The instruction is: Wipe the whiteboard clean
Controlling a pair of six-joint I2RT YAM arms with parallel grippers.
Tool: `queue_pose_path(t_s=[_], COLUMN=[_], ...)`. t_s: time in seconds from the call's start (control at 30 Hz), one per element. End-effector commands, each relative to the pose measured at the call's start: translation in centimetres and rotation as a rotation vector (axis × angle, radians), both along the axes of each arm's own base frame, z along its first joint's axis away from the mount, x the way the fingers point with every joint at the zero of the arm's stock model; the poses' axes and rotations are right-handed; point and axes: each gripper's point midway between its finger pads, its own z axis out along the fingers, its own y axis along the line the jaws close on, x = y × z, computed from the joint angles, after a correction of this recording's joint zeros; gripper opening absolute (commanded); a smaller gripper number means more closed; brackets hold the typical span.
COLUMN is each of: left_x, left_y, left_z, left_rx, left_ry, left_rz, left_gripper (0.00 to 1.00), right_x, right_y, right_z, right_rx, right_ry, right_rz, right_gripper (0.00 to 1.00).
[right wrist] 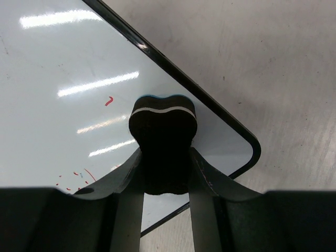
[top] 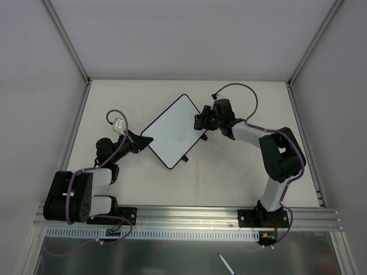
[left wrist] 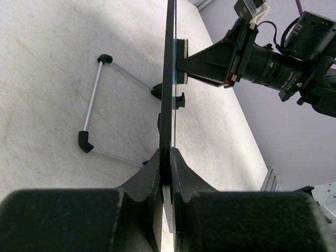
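Currently left jaws clench the board's (top: 172, 130) edge; right jaws grip the eraser (right wrist: 163, 131) against it. Hard strokes could twist the board loose, leaving red marks (right wrist: 109, 101).

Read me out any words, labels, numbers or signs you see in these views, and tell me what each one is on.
No text can be read in any view.
Whiteboard: faint red scribbles, not legible as letters or numbers.
Black eraser: no marking shows.
Right arm's black wrist housing: tiny pale print, too small to read.
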Motion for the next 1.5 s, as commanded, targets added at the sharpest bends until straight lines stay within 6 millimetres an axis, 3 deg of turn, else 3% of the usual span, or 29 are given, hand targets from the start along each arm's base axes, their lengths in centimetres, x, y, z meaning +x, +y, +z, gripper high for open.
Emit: queue_pose_path(t_s=[0.0,0.3,0.73,0.93,1.23,1.33,1.4,1.43,1.47], left_x=[0.0,0.0,0.0,0.0,0.0,0.0,0.0,-0.1,-0.1], left_y=[0.4,0.3,0.2,0.2,0.2,0.2,0.3,0.2,0.2], left_z=[0.0,0.0,0.0,-0.1,-0.1,-0.1,-0.1,-0.1,0.0], left_rx=[0.083,0.083,0.084,0.086,0.087,0.087,0.087,0.085,0.085], left_ry=[-0.101,-0.101,-0.099,-0.1,-0.1,-0.101,-0.101,-0.099,-0.102], left_rz=[-0.009,-0.012,-0.02,-0.02,-0.022,-0.02,-0.019,-0.022,-0.022], left_gripper=[0.0,0.0,0.0,0.0,0.0,0.0,0.0,0.0,0.0], right_x=[-0.4,1.1,2.6,4.6,6.5,6.1,5.3,5.1,4.1], right_y=[-2.0,1.2,4.4,5.5,5.7,5.4,4.9,5.0,4.7], right_z=[-4.1,1.6,4.0,6.6,7.7,7.3,6.0,6.4,4.8], right_rx=[-0.11,-0.157,-0.166,-0.162,-0.17,-0.177,-0.194,-0.182,-0.195], right_ry=[0.088,-0.002,-0.028,-0.082,-0.105,-0.096,-0.069,-0.083,-0.054], right_rz=[-0.045,0.047,0.111,0.117,0.115,0.116,0.118,0.117,0.121], right_gripper=[0.0,0.0,0.0,0.0,0.0,0.0,0.0,0.0,0.0])
